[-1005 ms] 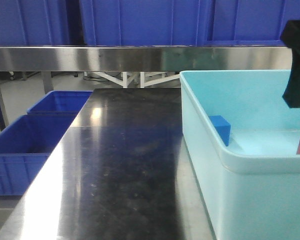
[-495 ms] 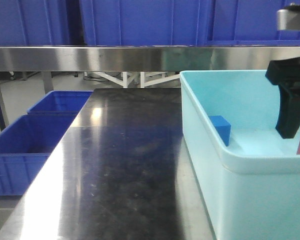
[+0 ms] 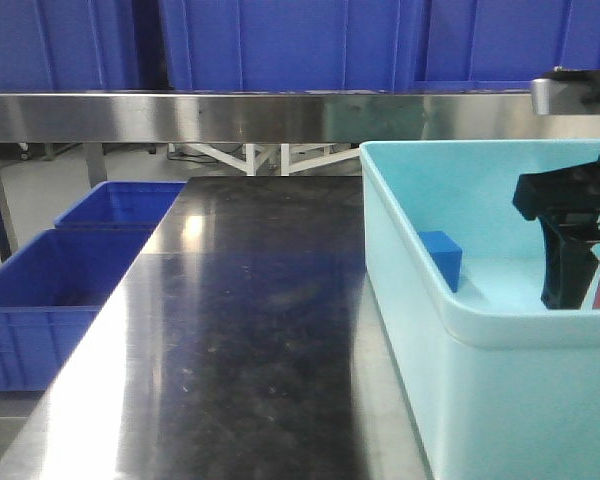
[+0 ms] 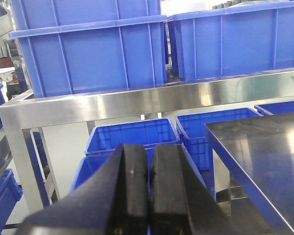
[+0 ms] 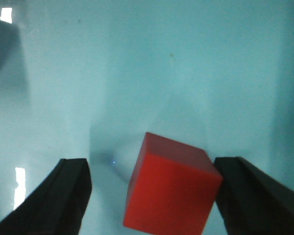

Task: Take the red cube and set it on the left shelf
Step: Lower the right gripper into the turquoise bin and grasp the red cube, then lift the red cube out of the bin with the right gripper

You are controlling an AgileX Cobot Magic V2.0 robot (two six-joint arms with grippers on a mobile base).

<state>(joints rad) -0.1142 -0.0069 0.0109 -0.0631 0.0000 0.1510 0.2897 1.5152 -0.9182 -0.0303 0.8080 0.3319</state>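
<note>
The right gripper [image 5: 152, 170] has been dropping into the teal bin [image 3: 480, 330] and is now straddling the red cube [image 5: 169, 188], fingers spread wide, not yet closing. The cube is sitting on the bin floor at the right, so grasping, lifting and carrying to the left shelf are all remaining. The blue cube [image 3: 441, 257] is lying well apart to the left. The bin's tall wall is standing in the way. The left gripper [image 4: 149, 186] is waiting pressed together, empty
</note>
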